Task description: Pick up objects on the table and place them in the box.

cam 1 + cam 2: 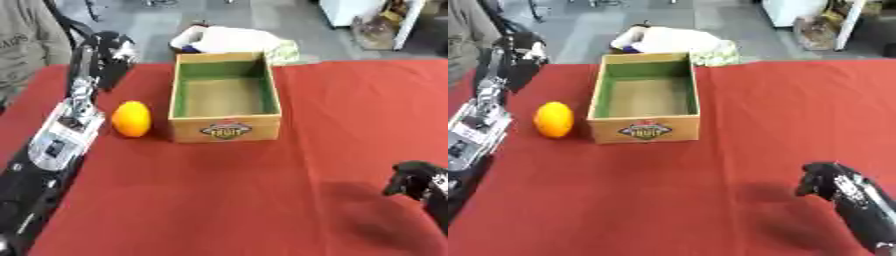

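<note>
Probably the smooth, round orange fruit (pixel 131 118) can roll off the red cloth tabletop (pixel 350 110) if the left hand (pixel 112 50) (near the far left corner, grip unclear) nudges it. It lies just left of the empty cardboard box (pixel 226 127). The right hand (pixel 826 181) hangs clenched, holding nothing.

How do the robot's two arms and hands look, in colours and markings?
The left arm is black with a silver-white panel and small dark markings, ending in a black hand with pale patches. The right hand is black, its forearm showing small light specks.
</note>
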Robot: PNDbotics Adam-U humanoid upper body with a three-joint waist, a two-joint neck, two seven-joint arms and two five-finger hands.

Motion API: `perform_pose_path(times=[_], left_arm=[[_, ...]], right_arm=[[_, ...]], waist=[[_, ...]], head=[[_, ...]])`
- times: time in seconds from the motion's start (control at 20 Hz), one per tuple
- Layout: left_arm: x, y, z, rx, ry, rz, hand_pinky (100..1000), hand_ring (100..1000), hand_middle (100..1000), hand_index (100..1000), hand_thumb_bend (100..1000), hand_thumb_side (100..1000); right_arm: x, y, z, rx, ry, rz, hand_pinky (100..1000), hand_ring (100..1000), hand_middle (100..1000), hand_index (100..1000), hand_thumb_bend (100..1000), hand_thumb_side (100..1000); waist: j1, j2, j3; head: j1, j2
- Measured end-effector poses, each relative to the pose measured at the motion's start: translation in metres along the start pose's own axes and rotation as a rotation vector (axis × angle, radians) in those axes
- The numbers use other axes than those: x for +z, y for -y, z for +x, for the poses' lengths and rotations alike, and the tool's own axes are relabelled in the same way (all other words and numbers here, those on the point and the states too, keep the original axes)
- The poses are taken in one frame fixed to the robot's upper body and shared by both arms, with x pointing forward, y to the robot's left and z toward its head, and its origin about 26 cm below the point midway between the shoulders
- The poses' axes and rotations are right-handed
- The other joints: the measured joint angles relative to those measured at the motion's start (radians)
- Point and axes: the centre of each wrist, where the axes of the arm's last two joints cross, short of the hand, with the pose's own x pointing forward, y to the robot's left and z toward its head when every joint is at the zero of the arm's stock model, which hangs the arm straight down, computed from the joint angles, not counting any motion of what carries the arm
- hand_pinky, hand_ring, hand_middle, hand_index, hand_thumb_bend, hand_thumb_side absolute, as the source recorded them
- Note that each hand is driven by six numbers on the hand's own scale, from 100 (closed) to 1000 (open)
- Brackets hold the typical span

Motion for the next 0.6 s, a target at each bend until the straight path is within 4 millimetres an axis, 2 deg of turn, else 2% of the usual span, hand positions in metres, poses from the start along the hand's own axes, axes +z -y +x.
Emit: perform_pose_path(times=[0.05,0.1,0.15,0.2,0.25,0.3,0.6], left_arm=[[-0.001,0.000,0.000,-0.039,-0.009,-0.018,708,738,753,855,100,262],[-0.002,0.000,-0.002,-0.078,-0.022,-0.035,727,750,766,860,194,205],[-0.003,0.001,-0.003,-0.118,-0.038,-0.050,730,751,768,861,219,196],[-0.004,0.001,-0.006,-0.156,-0.057,-0.065,745,758,775,860,300,213],[-0.005,0.001,-0.008,-0.191,-0.077,-0.079,746,758,775,859,306,215],[-0.006,0.001,-0.010,-0.225,-0.098,-0.092,753,760,777,859,358,229],[-0.007,0.005,-0.019,-0.374,-0.208,-0.161,763,759,769,855,420,270]], right_arm=[[0.000,0.000,0.000,0.000,0.000,0.001,607,554,532,707,100,705],[0.000,0.000,0.000,0.000,-0.001,0.001,607,554,532,707,100,705],[0.000,0.000,0.000,-0.001,-0.001,0.002,607,554,532,707,100,705],[0.000,0.000,0.000,-0.001,-0.001,0.002,607,554,532,707,100,705],[0.000,0.000,0.000,-0.001,-0.001,0.002,607,554,532,707,100,705],[0.000,0.000,0.000,-0.001,-0.001,0.003,607,554,532,707,100,705],[-0.001,-0.001,0.000,-0.002,-0.002,0.008,607,555,532,707,100,704]], waist=[[0.000,0.000,-0.001],[0.001,0.000,-0.002],[0.000,0.000,-0.004],[0.000,0.000,-0.005],[0.001,0.000,-0.005],[0.001,0.000,-0.005],[0.003,0.000,-0.007]], head=[[0.000,0.000],[0.000,0.000],[0.000,0.000],[0.000,0.000],[0.000,0.000],[0.000,0.000],[0.000,-0.001]])
